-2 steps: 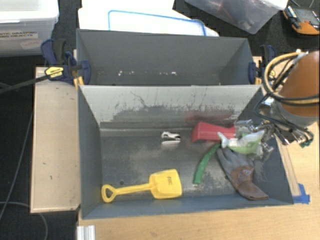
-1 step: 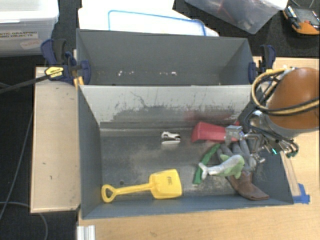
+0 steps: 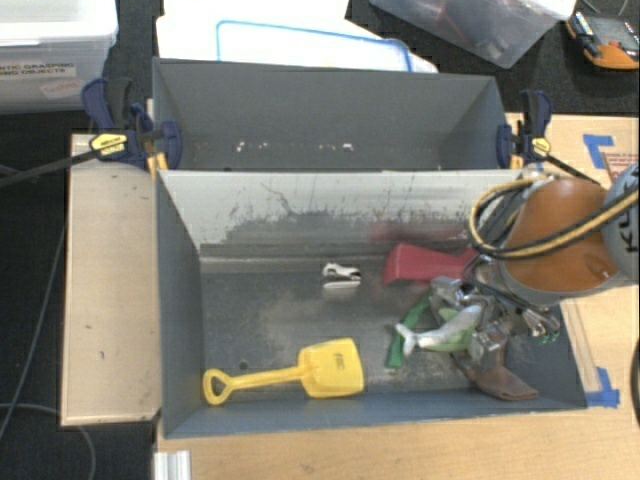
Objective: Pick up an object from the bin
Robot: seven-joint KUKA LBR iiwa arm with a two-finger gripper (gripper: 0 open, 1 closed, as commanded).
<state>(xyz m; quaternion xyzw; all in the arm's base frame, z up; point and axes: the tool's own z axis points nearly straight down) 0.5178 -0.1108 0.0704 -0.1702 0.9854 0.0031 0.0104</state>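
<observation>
My gripper is low in the bin's right part, above a small cluster of things. Just left of it and partly under it lies a pale grey and white fish-shaped toy on green pieces. A dark brown piece lies just below the gripper, near the front right corner. Behind the gripper, a red flat thing leans near the back wall, its right end hidden by the arm.
A yellow toy shovel lies along the front wall, with its handle pointing left. A small silver and white clip sits mid-bin near the back. The arm's orange cover and cables hang over the right wall.
</observation>
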